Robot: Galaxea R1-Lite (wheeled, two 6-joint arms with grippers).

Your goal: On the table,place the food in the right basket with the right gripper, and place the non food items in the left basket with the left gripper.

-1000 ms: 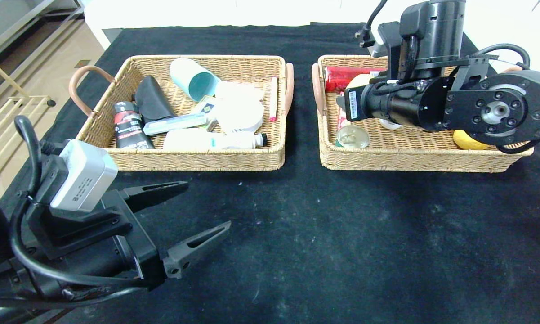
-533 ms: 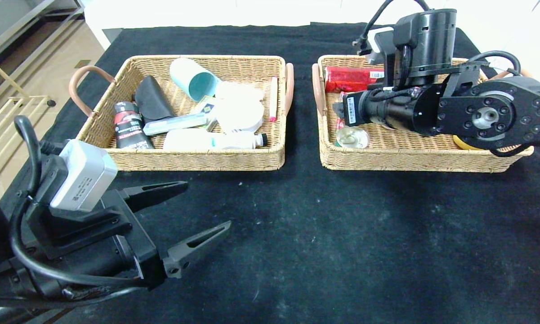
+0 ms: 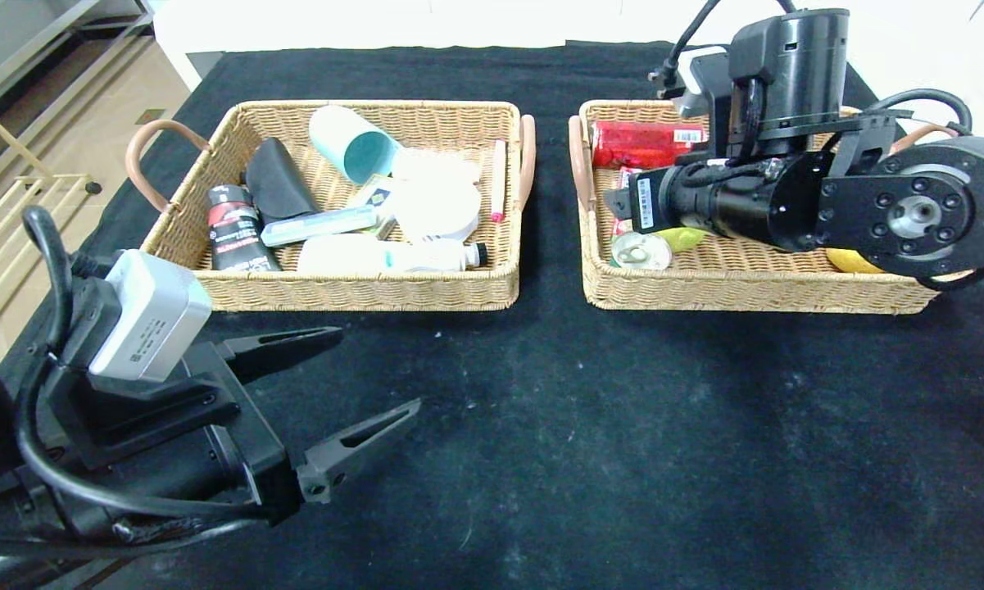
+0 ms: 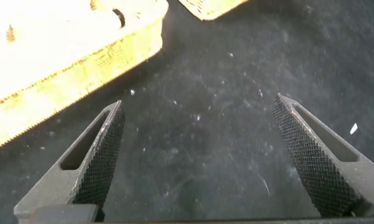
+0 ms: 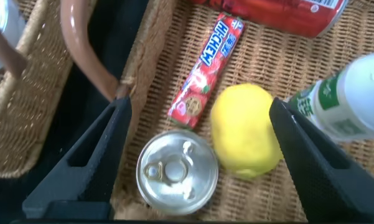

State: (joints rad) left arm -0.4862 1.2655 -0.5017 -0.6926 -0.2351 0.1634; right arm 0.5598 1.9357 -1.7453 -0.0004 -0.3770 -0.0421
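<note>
My right gripper (image 3: 623, 205) hovers over the left end of the right basket (image 3: 754, 291), open and empty (image 5: 199, 124). Below its spread fingers a yellow lemon (image 5: 246, 130) lies on the basket floor beside a silver can (image 5: 177, 169); both also show in the head view, the lemon (image 3: 682, 238) next to the can (image 3: 641, 250). A red candy stick (image 5: 206, 71), a red can (image 3: 635, 144) and a white bottle with a green label (image 5: 355, 99) lie near them. My left gripper (image 3: 377, 369) is open and empty over bare black table (image 4: 199, 106).
The left basket (image 3: 336, 291) holds a teal cup (image 3: 352, 152), a black pouch (image 3: 277, 188), a dark tube (image 3: 233, 229), white containers and a pen. Another yellow item (image 3: 848, 260) lies at the right basket's right end. The black tabletop (image 3: 582, 426) stretches in front of the baskets.
My right arm has shifted a little over the right basket. The lemon now shows lying beside the can. My left arm has not moved.
</note>
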